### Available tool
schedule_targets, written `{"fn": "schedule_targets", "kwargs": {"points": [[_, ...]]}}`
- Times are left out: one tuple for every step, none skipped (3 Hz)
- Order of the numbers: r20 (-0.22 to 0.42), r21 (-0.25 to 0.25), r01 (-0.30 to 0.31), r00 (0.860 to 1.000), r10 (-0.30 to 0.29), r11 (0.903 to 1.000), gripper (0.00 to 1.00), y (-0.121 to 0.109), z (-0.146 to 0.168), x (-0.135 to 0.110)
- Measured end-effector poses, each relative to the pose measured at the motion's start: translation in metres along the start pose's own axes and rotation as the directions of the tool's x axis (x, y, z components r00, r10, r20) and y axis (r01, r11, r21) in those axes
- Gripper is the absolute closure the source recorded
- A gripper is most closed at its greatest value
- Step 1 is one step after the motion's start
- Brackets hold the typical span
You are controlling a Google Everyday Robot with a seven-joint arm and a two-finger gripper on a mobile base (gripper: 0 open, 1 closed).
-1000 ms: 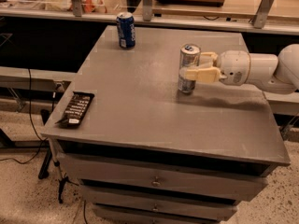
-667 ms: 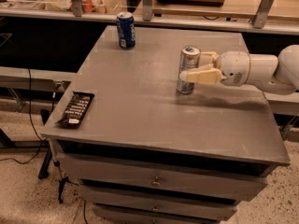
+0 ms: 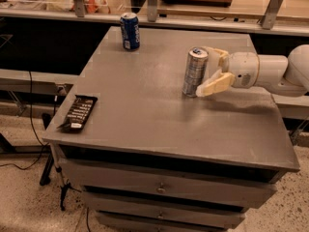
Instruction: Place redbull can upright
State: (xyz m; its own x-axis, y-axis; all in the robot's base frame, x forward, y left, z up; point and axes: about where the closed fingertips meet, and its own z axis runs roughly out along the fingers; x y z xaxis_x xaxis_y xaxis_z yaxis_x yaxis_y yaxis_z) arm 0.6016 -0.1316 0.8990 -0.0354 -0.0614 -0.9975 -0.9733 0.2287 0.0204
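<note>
Here redbull can (image 3: 195, 72) upright, gripper (image 3: 207, 73) just beside

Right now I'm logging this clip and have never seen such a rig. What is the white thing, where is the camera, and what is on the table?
The white shape coming in from the right is the robot's single arm, and the pale part at its end is its grasping tool. There is only one picture, taken looking down at the gray table. Where that camera is mounted is not known. The tool sits around a slim silver redbull can, which stands about upright on the tabletop, right of centre. Whether the tool is gripping it cannot be told. A shorter blue can stands at the far edge. A dark snack packet lies at the near left edge.
</note>
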Motion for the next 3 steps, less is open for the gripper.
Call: {"fn": "schedule_targets", "kwargs": {"points": [[-0.030, 0.011, 0.026, 0.999, -0.026, 0.9996, 0.00, -0.003, -0.010, -0.010], [-0.091, 0.027, 0.060, 0.994, -0.057, 0.9978, 0.00, -0.005, -0.026, -0.022], [-0.095, 0.029, 0.063, 0.994, -0.060, 0.9976, 0.00, -0.006, -0.027, -0.022]]}}
